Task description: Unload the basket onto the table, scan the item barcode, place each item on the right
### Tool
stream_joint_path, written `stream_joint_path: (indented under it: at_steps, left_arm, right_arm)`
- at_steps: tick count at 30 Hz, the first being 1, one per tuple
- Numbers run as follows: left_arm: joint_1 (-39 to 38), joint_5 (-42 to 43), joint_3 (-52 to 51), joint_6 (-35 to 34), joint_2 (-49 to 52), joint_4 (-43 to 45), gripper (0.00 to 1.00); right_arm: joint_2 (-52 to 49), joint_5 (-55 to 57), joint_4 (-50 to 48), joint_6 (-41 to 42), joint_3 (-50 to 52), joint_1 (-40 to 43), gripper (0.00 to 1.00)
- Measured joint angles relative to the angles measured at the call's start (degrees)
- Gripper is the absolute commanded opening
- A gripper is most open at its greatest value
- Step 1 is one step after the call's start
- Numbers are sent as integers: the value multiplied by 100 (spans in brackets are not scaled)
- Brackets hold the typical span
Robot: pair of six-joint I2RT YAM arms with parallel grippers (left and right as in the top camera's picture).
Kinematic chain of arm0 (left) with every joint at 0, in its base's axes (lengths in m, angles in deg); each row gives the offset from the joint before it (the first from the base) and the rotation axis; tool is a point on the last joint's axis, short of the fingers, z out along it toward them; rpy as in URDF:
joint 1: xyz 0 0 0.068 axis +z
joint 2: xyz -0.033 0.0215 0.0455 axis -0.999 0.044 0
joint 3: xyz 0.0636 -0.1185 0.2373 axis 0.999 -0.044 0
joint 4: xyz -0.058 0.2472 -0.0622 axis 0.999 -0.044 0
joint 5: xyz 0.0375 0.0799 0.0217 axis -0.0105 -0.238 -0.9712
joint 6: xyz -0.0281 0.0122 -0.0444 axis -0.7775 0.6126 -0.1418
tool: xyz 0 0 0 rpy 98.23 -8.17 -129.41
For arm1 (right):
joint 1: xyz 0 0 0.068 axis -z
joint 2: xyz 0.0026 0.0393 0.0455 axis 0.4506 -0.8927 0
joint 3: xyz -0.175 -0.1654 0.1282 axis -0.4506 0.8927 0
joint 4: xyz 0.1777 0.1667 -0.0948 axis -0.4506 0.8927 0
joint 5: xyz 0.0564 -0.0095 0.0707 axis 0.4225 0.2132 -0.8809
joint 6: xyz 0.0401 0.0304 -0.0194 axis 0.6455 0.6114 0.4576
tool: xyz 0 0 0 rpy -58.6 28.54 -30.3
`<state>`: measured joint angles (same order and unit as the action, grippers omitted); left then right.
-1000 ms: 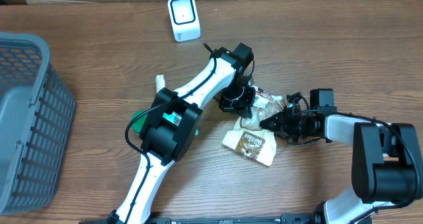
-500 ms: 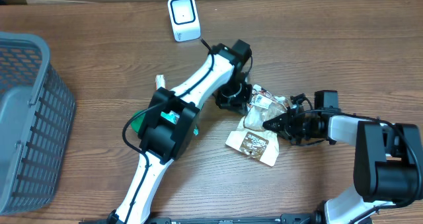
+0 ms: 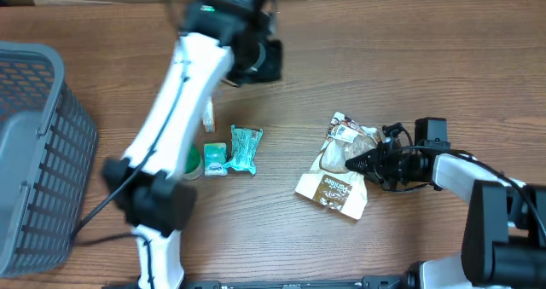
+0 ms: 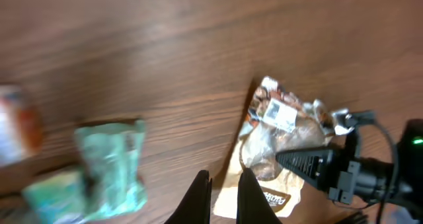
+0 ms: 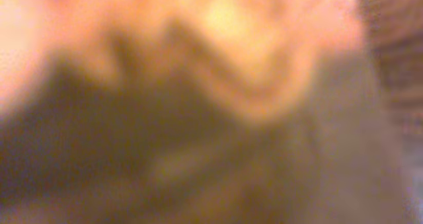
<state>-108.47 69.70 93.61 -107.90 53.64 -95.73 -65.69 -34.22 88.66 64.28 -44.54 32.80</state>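
Observation:
The item is a crinkled snack bag [image 3: 331, 185] with a tan bottom panel, lying right of centre on the wooden table [image 3: 409, 76]. A white barcode label [image 3: 345, 133] faces up on its far end and also shows in the left wrist view [image 4: 281, 113]. My right gripper [image 3: 350, 163] lies low on the table, shut on the bag's clear middle. Its wrist view is only an orange-brown blur. My left gripper [image 3: 263, 60] hangs high at the back, blurred, far from the bag [image 4: 259, 148]. Its fingers [image 4: 200, 196] are shut with nothing between them.
A grey slatted basket [image 3: 34, 153] fills the left edge. A teal packet [image 3: 245, 148] and a small white-teal one [image 3: 215, 158] lie left of centre, beside the left arm [image 3: 162, 144]. The right arm [image 3: 478, 182] lies along the right front.
The left arm swung up and back from the bag to the far edge, uncovering the teal packet and covering the white device there. The right gripper and bag shifted slightly right.

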Motion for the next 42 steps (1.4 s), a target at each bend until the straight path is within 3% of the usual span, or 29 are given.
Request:
stream_joint_path:
  at_steps: [9, 18, 22, 25, 29, 30, 31, 42]
  left_arm:
    - [1250, -350, 20, 153, -820, -426, 4]
    - [2197, -621, 20, 448, -844, -728, 4]
    - [2509, -645, 20, 824, -844, -699, 10]
    - [2592, -660, 20, 1226, -844, -647, 18]
    - [2590, -660, 20, 1709, -844, -643, 45]
    - [2590, -667, 20, 1805, -844, -643, 76]
    - [2590, -667, 20, 1864, -844, -640, 98]
    - [2590, -713, 20, 1993, -844, -568, 100]
  right_arm:
    - [221, -144, 553, -321, -254, 0, 4]
    - [221, -361, 651, -623, -254, 0, 4]
    - [221, -374, 680, -693, -254, -2, 4]
    - [221, -374, 798, -769, -254, 0, 4]
    - [221, -374, 960, -916, -304, 0, 4]
    - [221, -372, 992, -940, -321, 0, 4]
    - [221, -374, 1036, -977, -356, -2, 4]
    - [221, -328, 1582, -1394, -634, -2, 4]
